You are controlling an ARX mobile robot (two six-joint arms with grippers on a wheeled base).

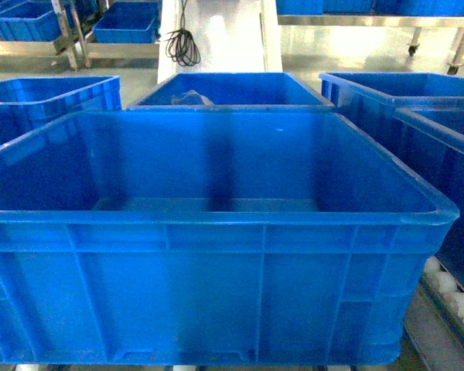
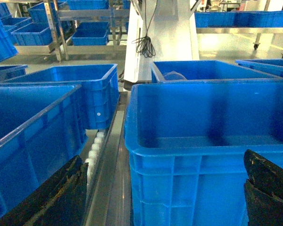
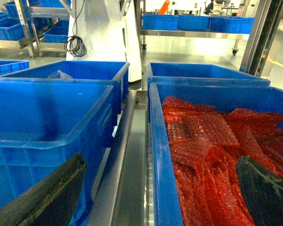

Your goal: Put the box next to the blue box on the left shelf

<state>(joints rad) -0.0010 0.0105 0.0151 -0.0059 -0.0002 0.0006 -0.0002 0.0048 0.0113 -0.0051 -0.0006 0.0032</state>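
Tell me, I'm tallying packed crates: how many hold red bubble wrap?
1: the crate right of the box, in the right wrist view. Other crates' interiors are partly hidden.

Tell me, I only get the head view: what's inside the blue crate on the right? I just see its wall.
Observer: The right wrist view looks into that right-hand crate. It is filled with crumpled red bubble wrap.
Visitor: Where are the claws? I see none.
Observer: The left claw is open, with its dark fingers spread either side of the box's near left corner.
Visitor: And the other one?
Observer: The right claw is open too. It straddles the metal rail between the box and the right-hand crate.
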